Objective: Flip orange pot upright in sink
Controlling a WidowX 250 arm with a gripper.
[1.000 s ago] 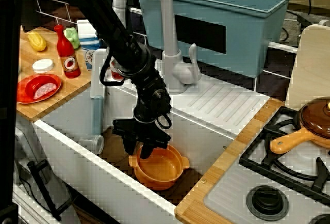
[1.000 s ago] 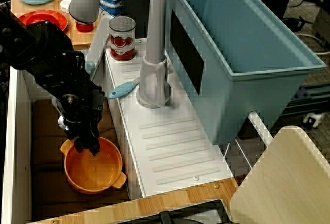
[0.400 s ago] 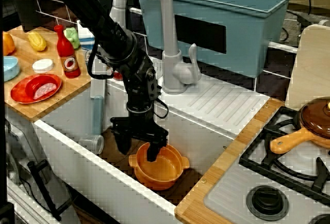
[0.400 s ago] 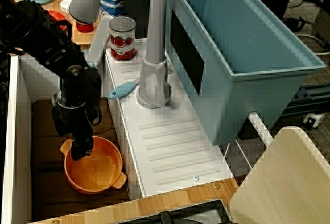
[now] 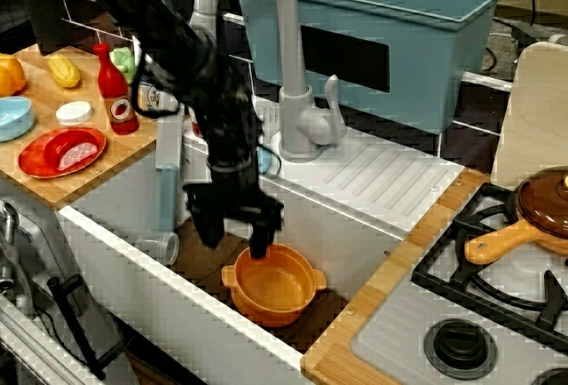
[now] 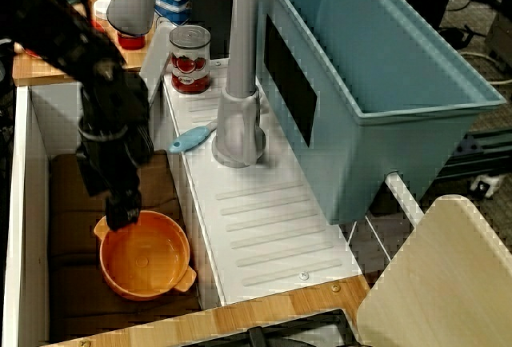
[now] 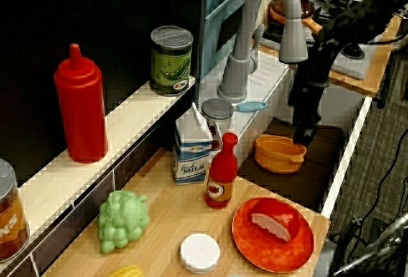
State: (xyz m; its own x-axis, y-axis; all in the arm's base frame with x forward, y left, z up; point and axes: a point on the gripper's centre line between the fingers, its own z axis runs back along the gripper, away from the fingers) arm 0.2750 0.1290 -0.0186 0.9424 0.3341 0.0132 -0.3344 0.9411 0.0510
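Note:
The orange pot (image 5: 273,289) stands upright, mouth up, on the dark bottom of the sink (image 5: 342,230), near its right end. It also shows in the overhead view as an empty bowl (image 6: 144,262) and from the counter side (image 7: 280,153). My gripper (image 5: 234,236) hangs open just above the pot's left rim, holding nothing. One fingertip (image 5: 260,245) is close over the rim and the other stands off to the left. Seen from overhead, the gripper (image 6: 118,207) is over the pot's far-left edge, apart from it.
A grey gooseneck faucet (image 5: 286,57) rises behind the sink, with a blue-grey bin (image 5: 399,39) beyond it. A clear cup (image 5: 161,247) lies in the sink's left corner. A can (image 6: 190,59) and blue brush (image 6: 190,139) sit on the drainboard. Ketchup bottle (image 5: 115,92) and red plate (image 5: 64,152) stand at the left, a brown pan (image 5: 541,208) on the stove.
The gripper has lifted out of the pot, rising and shifting slightly left. The pot stays upright in the same spot.

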